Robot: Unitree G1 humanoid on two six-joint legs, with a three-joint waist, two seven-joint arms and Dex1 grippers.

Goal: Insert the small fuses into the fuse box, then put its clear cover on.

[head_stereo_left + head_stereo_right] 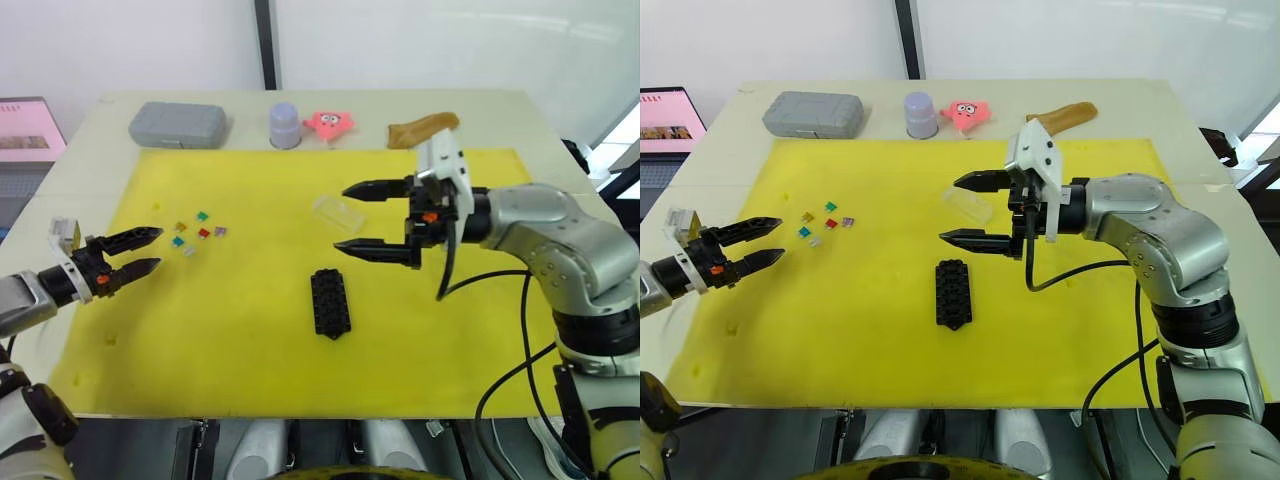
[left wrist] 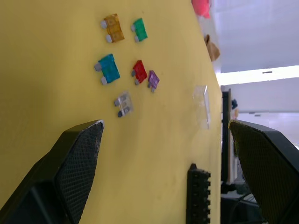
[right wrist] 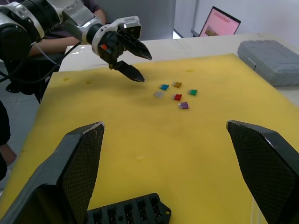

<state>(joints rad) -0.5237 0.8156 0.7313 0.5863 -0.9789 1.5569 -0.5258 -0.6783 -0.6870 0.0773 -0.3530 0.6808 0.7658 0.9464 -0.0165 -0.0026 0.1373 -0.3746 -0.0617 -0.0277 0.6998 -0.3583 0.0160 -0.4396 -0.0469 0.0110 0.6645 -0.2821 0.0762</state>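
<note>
The yellow mat [image 1: 250,330] is soft and matte under both pincers. The right pincer [image 1: 350,220] hangs with its jaws spread wide and empty; the ridged black fuse box [image 1: 330,302] lies below and just ahead of its tips, the glossy clear cover [image 1: 341,211] between its fingers in the head view. The left pincer [image 1: 152,250] is parted, empty; the fuses [image 1: 198,232], tiny translucent blades, lie scattered just beyond its tips. Best to narrow the jaws first, then pinch one fuse by its flat sides.
</note>
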